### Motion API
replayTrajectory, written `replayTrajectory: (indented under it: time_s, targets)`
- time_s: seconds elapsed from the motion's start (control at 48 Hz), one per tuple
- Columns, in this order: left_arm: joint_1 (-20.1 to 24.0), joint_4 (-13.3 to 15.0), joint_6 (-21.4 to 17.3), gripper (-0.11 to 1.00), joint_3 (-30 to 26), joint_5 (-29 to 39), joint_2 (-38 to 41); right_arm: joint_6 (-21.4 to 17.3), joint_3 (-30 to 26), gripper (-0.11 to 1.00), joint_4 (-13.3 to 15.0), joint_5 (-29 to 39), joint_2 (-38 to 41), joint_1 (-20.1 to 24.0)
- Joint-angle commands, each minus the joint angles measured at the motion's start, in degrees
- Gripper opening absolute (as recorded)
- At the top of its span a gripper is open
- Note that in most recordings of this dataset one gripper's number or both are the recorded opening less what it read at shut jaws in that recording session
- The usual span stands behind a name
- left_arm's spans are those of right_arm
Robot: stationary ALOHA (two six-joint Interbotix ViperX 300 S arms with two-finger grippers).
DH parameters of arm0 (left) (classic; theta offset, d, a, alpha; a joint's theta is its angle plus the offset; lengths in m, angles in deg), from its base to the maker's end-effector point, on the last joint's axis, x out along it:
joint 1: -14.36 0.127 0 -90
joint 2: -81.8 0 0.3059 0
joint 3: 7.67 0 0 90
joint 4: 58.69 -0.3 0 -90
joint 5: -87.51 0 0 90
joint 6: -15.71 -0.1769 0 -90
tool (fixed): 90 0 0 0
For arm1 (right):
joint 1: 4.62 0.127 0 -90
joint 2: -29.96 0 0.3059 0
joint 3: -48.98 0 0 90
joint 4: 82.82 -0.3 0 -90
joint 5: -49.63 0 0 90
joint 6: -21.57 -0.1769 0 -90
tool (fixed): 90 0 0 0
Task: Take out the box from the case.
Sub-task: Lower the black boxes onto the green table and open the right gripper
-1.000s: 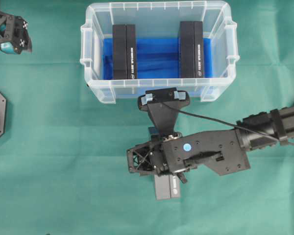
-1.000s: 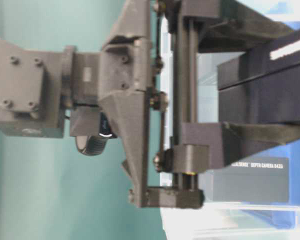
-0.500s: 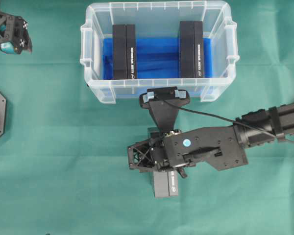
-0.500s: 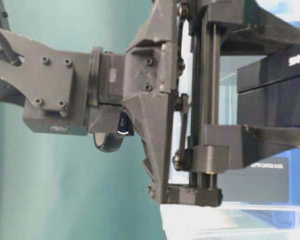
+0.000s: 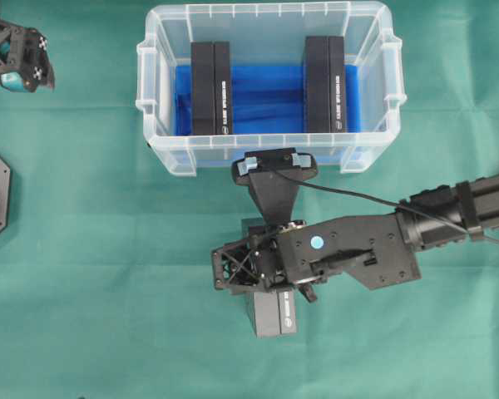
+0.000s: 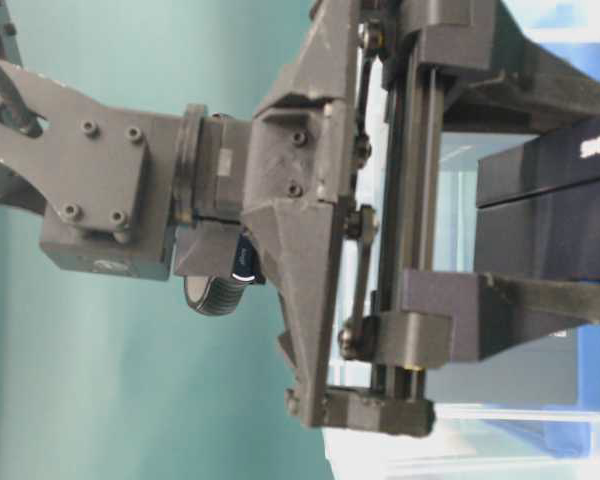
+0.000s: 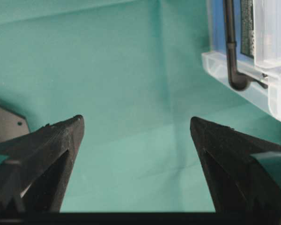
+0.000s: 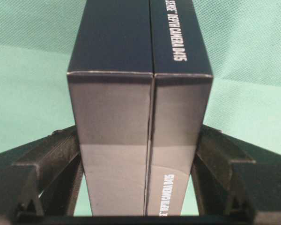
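Case (image 5: 270, 145): the clear plastic bin is standing on the green counter (image 5: 91, 249), in the upper middle of the overhead view; a blue lining is being seen on its floor.
Boxes in the case: 2 dark boxes are still lying inside, 1 on the left (image 5: 211, 87) and 1 on the right (image 5: 325, 83), well apart, each with a white line of print along its side.
Held box (image 5: 272, 313): a dark box with white print is being gripped outside the case, over the green counter, below the case's front wall in the overhead view. Whether it is touching the counter cannot be told.
Right gripper (image 8: 139, 164): its fingers (image 8: 51, 159) are being pressed against the 2 long sides of the held box, 1 on each side, as the right wrist view is showing. The box is looking like 2 halves with a thin seam down the middle.
Right arm (image 5: 449, 216): it is being stretched in from the right edge of the overhead view, with the wrist camera (image 5: 276, 164) pointing toward the case's front wall.
Left gripper (image 7: 136, 140): its fingers (image 7: 51, 150) are being kept wide apart with nothing between them, only green cloth below. It is parked at the upper left corner of the overhead view (image 5: 21, 58), well apart from the case.
Table-level view: the frame is being filled mostly by the right gripper, with the held box at the right edge.
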Motion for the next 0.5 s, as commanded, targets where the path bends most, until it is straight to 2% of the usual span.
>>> replayTrajectory:
  time_s: [0.0,0.167,0.271,0.333,0.479]
  targets:
    - [0.18,-0.18,-0.09,0.95,-0.44,-0.18,-0.44,0.09,-0.62,0.67,0.09,-0.18,-1.49,0.00]
    - [0.26,-0.18,-0.09,0.95,-0.44,-0.26,-0.62,0.00,-0.79,0.67,0.09,1.23,-1.49,0.00]
    - [0.18,-0.18,-0.09,0.95,-0.44,-0.26,-0.62,0.00,-1.32,0.86,0.18,3.43,-1.49,0.00]
    - [0.18,-0.18,-0.09,0.95,-0.44,-0.26,-0.62,0.00,-1.58,0.94,0.35,4.48,-1.49,0.00]
    - [0.26,-0.18,-0.09,0.95,-0.44,-0.26,-0.53,0.00,-2.20,0.92,1.32,5.19,-1.49,0.09]
